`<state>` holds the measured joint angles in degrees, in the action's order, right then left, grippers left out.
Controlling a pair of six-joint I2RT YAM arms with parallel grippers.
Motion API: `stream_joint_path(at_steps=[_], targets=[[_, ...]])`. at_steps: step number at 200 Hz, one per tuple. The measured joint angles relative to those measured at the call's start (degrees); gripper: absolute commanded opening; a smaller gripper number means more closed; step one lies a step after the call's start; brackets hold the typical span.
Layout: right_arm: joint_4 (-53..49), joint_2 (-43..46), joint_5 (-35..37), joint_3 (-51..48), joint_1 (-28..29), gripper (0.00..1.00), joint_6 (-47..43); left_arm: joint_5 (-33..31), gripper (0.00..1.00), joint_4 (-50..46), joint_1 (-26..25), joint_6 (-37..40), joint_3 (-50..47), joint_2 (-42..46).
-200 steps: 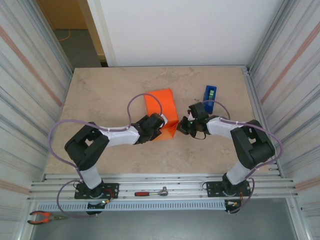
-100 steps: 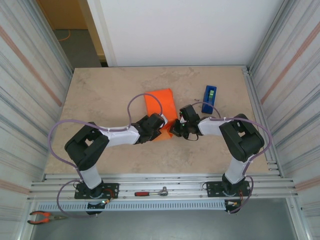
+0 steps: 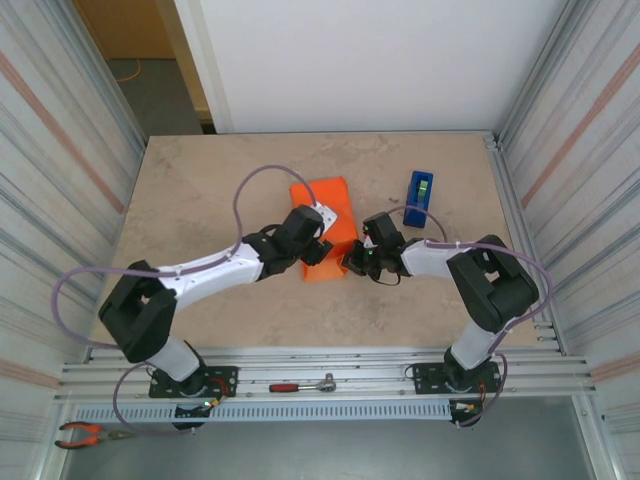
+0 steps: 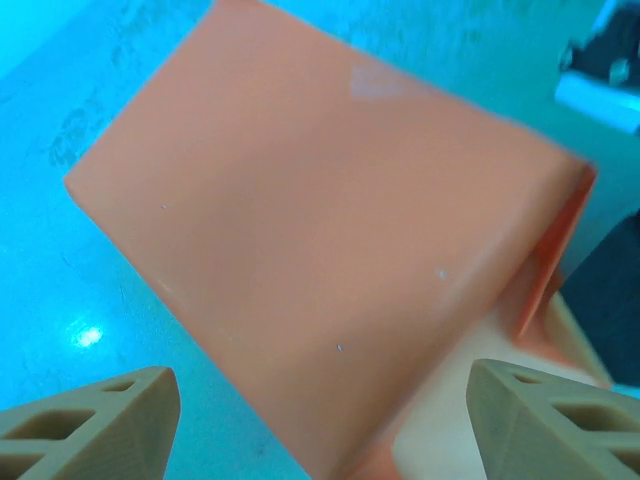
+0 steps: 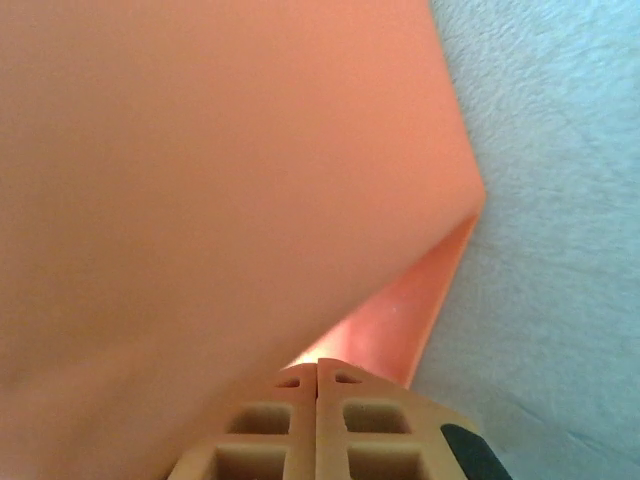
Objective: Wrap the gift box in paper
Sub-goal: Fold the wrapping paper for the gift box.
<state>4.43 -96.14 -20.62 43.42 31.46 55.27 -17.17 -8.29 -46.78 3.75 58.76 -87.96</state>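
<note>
On the table (image 3: 200,180), one gift box (image 3: 325,205), one dispenser (image 3: 420,197)

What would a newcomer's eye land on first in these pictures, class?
The bright orange paper, folded into a bundle at the middle of the table. The left gripper hangs open over it while the right gripper is shut at its near right edge. A blue tape dispenser sits right of it.

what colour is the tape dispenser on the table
The tape dispenser is blue; it shows best in the top external view.
</note>
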Motion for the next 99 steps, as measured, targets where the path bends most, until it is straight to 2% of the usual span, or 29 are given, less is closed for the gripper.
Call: stream_joint_path(at_steps=[54, 99], targets=[[-0.1, 2.0, -0.1, -1.7, -1.5, 0.00, 0.0, 5.8, 0.79, -0.5, 8.7, -9.9, 0.0, 1.7], [1.0, 1.7, -0.4, -1.6, -1.5, 0.00, 0.0, 9.8, 0.80, -0.5, 11.5, -12.7, 0.0, -2.3]])
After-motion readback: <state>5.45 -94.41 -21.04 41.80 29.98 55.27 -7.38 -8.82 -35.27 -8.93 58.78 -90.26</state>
